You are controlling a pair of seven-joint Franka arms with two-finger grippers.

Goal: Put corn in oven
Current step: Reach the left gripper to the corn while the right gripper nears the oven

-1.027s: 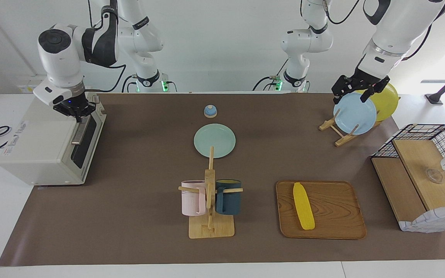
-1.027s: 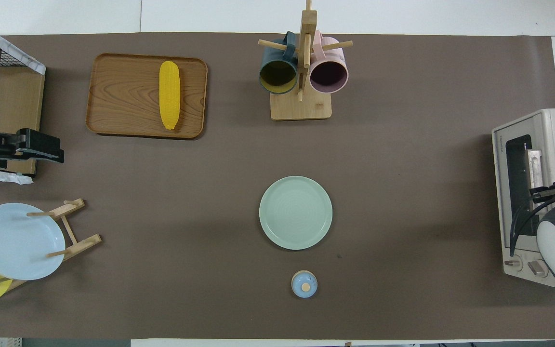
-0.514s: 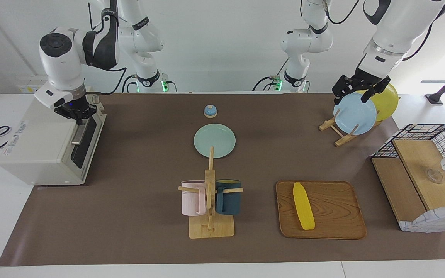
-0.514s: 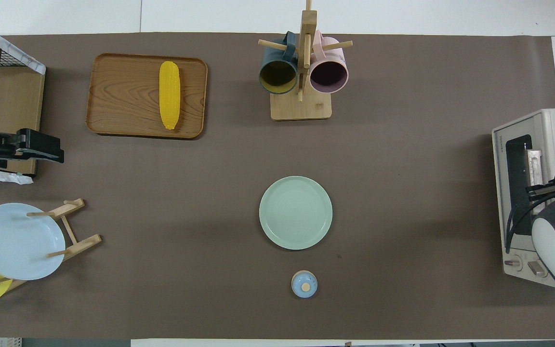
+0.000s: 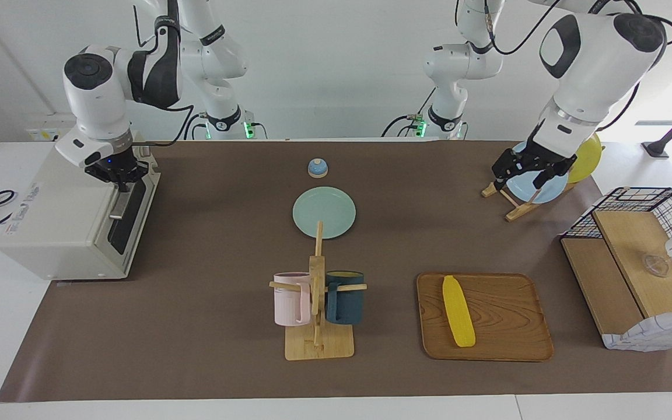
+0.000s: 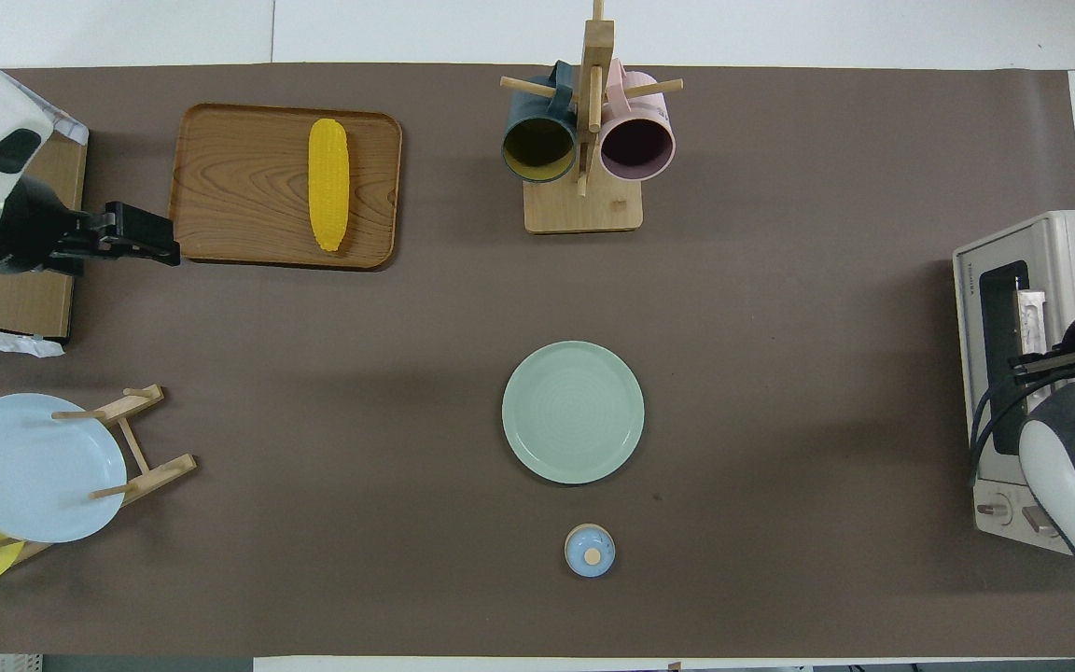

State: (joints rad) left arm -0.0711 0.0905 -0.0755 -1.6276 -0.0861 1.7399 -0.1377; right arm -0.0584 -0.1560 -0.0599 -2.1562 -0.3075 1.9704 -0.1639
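Observation:
The corn lies on a wooden tray; it also shows in the overhead view. The cream-white oven stands at the right arm's end of the table with its dark glass door closed. My right gripper is down at the door's top edge, at the end of the metal bar handle nearer to the robots. My left gripper is open and empty in the air; in the overhead view this gripper is over the mat beside the tray.
A rack with a blue plate and a yellow plate stands at the left arm's end. A green plate, a small bell and a mug tree with two mugs stand mid-table. A wire basket stands beside the tray.
My left gripper has come down and moved out toward the tray. My right gripper has stayed at the oven handle, shifting only slightly.

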